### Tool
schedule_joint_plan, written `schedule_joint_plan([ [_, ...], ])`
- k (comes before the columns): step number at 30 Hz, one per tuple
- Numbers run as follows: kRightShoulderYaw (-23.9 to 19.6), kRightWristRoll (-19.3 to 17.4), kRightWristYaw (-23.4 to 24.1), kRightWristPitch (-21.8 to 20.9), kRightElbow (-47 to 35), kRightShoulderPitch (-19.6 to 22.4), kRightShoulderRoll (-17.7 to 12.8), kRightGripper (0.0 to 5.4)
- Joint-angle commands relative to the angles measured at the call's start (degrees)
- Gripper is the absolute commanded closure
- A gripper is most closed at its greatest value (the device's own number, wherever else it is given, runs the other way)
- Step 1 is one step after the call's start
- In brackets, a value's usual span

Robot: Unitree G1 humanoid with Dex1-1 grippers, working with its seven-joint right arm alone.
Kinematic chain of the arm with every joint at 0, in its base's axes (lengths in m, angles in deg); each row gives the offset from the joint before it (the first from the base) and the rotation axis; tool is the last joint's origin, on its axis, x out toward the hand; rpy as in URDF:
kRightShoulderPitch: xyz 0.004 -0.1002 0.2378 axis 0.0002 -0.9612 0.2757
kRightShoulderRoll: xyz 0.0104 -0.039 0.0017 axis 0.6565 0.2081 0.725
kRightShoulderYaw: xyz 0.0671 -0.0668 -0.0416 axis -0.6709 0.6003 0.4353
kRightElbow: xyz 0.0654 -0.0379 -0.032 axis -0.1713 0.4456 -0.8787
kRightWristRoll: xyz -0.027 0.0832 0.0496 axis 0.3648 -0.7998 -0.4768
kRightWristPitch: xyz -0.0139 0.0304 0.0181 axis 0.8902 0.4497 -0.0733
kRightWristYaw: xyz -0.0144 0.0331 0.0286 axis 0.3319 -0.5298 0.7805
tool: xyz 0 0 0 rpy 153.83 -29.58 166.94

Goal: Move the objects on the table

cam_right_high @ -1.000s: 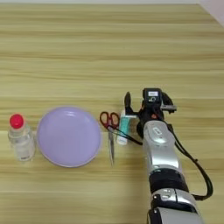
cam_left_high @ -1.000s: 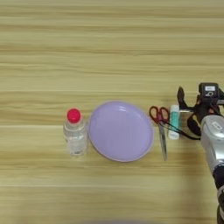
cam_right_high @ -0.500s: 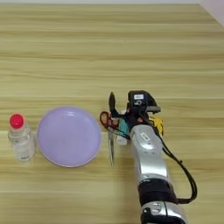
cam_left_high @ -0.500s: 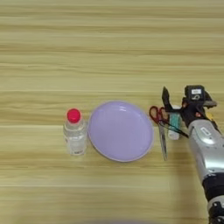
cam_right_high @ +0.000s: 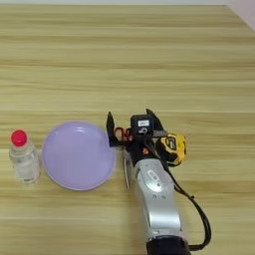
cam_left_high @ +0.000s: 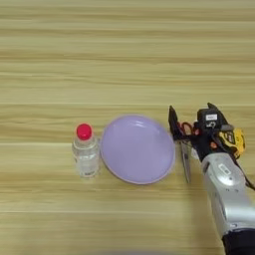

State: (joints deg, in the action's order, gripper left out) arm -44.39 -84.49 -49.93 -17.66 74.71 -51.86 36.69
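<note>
The silver forearm (cam_right_high: 155, 199) was seen entering from the near edge of the counter (cam_right_high: 124, 60), reaching up beside the lilac plate (cam_right_high: 77, 155). At its end, the pincer (cam_right_high: 128, 124) was held with its two black fingers spread: one finger (cam_right_high: 110, 130) stood just off the plate's right rim, the other further right, and the red handles of the scissors (cam_right_high: 121, 133) lay between them. Nothing appeared to be pinched yet. The scissor blades (cam_left_high: 186, 162) were seen running toward the near edge, just right of the plate. The glue stick was hidden by the arm and could not be located.

The likely risks were judged as follows. If the pincer were lowered further left, the left finger might catch the plate's rim and the plate might be nudged toward the bottle. The flat scissors might also be pushed along the wood rather than lifted, since little is offered for a grip.

The yellow-and-black tape measure (cam_right_high: 171, 148) was lying right of the plate, beyond the arm and close against it, so it might be knocked by any sideways swing. The clear bottle with red cap (cam_left_high: 85, 155) was standing upright just left of the plate, well clear of the arm. Beyond the plate, only bare wood was seen.
</note>
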Motion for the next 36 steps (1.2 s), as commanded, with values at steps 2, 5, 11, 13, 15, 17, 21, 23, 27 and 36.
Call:
schedule_joint_plan([
  [2, 3.1, 1.1, -1.3, 0.3, -9.3, -4.4, 0.1, 0.04],
  [5, 3.5, 0.9, -2.1, 0.6, -12.2, -7.5, -0.2, 0.04],
  [11, 6.5, 1.3, -4.3, -0.7, -15.3, -13.8, 0.1, 0.04],
  [13, 8.0, 2.1, -4.9, -1.3, -15.6, -15.6, 0.0, 0.04],
  [15, 9.3, 2.6, -5.4, -2.0, -15.9, -17.4, -0.1, 0.04],
  [17, 10.3, 3.0, -5.9, -2.6, -16.2, -18.6, -0.2, 0.04],
  [21, 12.3, 3.5, -6.7, -3.8, -16.5, -19.6, -0.2, 0.04],
  [23, 13.1, 3.5, -7.1, -4.2, -16.6, -19.8, -0.1, 0.04],
  [27, 15.9, 3.6, -8.9, -4.7, -17.6, -20.4, -0.4, 0.04],
  [36, 20.6, 2.2, -13.2, -3.9, -19.4, -20.4, -1.4, 0.04],
])
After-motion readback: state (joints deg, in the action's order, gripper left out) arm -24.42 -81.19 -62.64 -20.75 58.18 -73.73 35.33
